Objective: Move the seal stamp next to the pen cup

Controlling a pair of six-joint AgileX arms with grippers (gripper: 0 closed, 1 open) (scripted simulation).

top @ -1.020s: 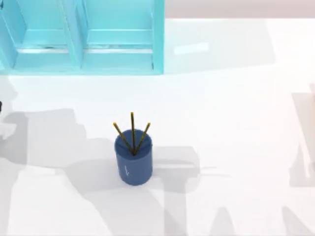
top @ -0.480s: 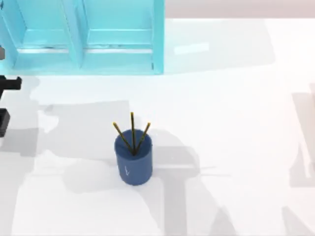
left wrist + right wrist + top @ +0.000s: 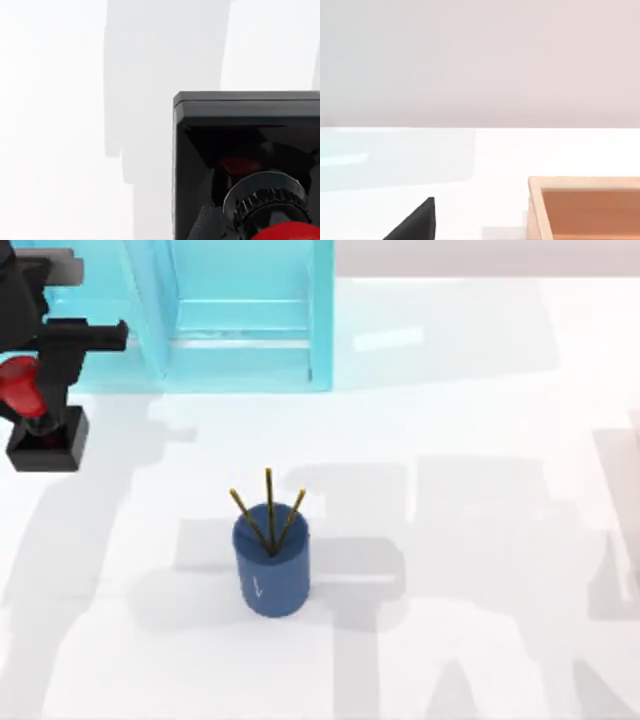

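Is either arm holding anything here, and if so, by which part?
The left gripper at the table's far left holds the black-based, red-knobbed seal stamp by its red knob, jaws closed on it.

Bright, even lighting across the white matte table; no dim zones. Soft grey overlapping shadows in the lower half and far right of the top view, blocky, several tones. Shadow of the dark blue cylindrical cup with yellow-black pencils thrown right of it. Pale reflection of the translucent cyan shelf unit on the table, upper centre. Glossy highlights on the small stamp with square black base and red knob in the left wrist view, lower right. Broad pale shadow bands there, upper centre. No edge distortion.
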